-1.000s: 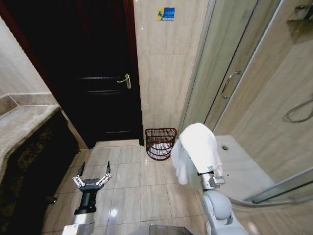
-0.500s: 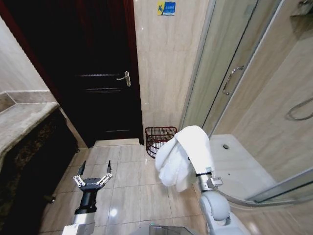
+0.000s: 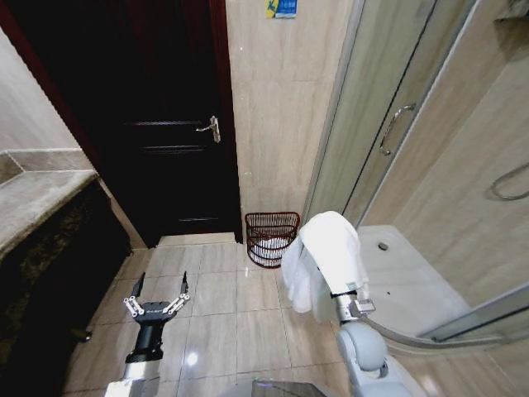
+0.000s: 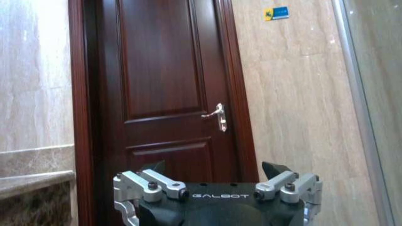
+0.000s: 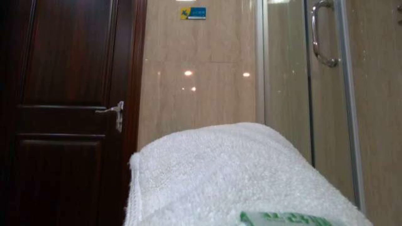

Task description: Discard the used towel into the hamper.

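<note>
On floor at 12 o'clock, against tiled wall beside dark door [image 3: 169, 124]: hamper [image 3: 271, 238], white cloth inside. Towel [image 3: 326, 260] draped over raised right gripper [image 3: 351, 299] at 1 o'clock, near hamper; jaw state cannot tell. Left gripper [image 3: 155, 299] low at 10 o'clock, jaws wide apart, holding nothing.

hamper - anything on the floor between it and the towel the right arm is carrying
Nothing visible. The hamper stands by the wall past bare floor tiles, and the towel hangs draped over the right claw just short of it. The left claw is open, off to the side.
</note>
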Robot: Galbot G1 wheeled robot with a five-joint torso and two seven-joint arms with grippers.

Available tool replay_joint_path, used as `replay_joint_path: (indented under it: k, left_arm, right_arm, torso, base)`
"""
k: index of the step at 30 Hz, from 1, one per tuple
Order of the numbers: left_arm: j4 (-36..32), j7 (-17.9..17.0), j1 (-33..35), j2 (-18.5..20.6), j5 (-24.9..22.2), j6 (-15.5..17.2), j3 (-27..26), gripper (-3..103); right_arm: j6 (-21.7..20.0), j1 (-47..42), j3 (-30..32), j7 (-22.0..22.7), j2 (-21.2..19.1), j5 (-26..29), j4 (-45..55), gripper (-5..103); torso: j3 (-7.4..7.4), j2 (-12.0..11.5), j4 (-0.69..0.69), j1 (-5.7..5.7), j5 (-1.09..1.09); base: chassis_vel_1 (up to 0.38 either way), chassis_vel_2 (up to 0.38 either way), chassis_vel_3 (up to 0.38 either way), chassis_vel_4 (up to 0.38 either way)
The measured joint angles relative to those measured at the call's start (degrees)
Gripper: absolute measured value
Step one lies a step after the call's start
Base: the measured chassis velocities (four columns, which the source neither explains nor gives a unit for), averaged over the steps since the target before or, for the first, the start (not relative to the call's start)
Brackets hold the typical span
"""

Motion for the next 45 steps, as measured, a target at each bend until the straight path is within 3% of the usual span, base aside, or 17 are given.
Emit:
replay_joint_path:
  k: [45]
  left_arm:
    - [0.7, 1.2, -3.1, -2.7, 3.4, 0.6, 1.1, 100]
  right_arm:
    - [0.4, 1.1, 2.1, -0.6, -1.5, 2.4, -0.6, 4]
  torso:
    - [-6.42, -11.2, 0.0, -4.74, 0.0]
  base:
    - [0.0, 0.0, 0.0, 0.0]
